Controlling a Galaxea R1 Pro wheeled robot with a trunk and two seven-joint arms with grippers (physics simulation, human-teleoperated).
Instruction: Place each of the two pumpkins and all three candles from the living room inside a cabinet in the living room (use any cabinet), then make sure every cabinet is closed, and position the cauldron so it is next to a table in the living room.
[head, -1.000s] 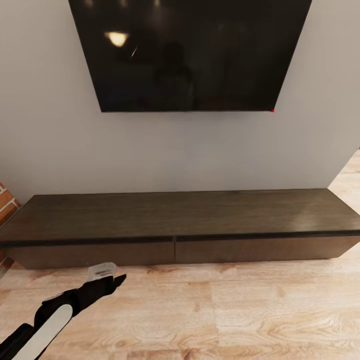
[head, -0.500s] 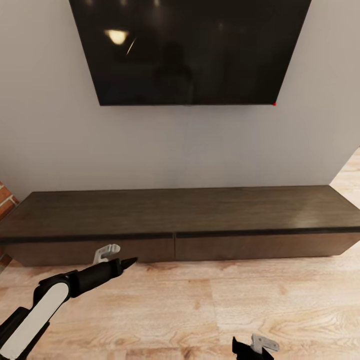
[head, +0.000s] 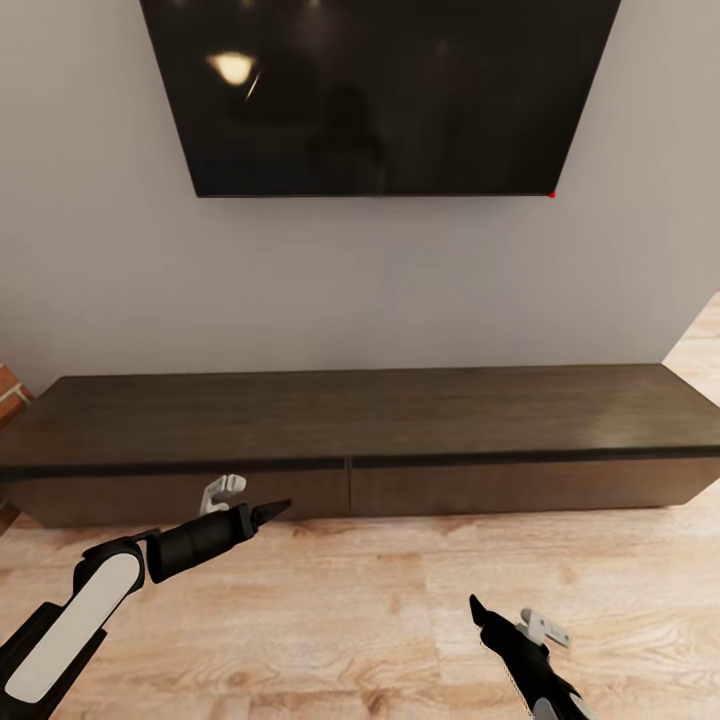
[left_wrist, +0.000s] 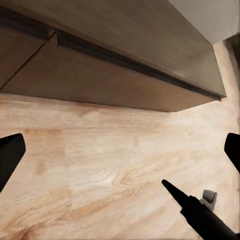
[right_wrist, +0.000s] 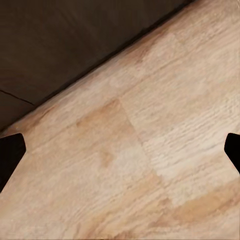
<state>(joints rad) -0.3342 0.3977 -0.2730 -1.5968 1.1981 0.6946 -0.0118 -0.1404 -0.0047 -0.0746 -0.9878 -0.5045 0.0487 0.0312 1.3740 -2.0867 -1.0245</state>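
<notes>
The left gripper (head: 272, 512), jaws wide apart, hangs just before the cabinet (head: 360, 440), whose drawer fronts seem shut along the wall's foot. The right gripper (head: 478, 608), jaws likewise wide, hovers over the wooden floor (head: 380, 620).

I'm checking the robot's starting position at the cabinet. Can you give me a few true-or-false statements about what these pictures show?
1. Both drawer fronts of the cabinet are shut. True.
2. A pumpkin sits on top of the cabinet. False: its top is bare.
3. The left gripper is near the left drawer front. True.
4. The right gripper holds a candle. False: its fingers are spread apart over the wooden floor with nothing between them.
5. A dark screen hangs on the wall above the cabinet. True.
</notes>
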